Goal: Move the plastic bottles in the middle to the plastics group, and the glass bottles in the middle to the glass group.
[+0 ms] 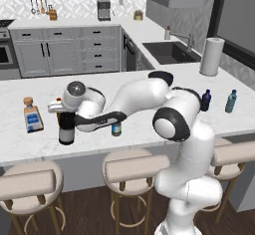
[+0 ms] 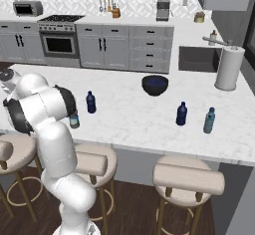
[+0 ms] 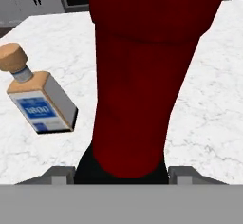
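Observation:
The tall dark wine bottle with the red neck stands upright near the counter's front left. My gripper is shut on it at the shoulder, one finger on each side. I cannot tell whether its base touches the counter. Just left of it stands the square clear bottle with blue label and cork. In the middle stand a small teal bottle and a dark blue bottle. At the right end are a dark blue bottle and a teal bottle.
A black bowl sits mid-counter toward the far side. A paper towel roll stands at the far right beside the sink. Stools line the counter's front edge.

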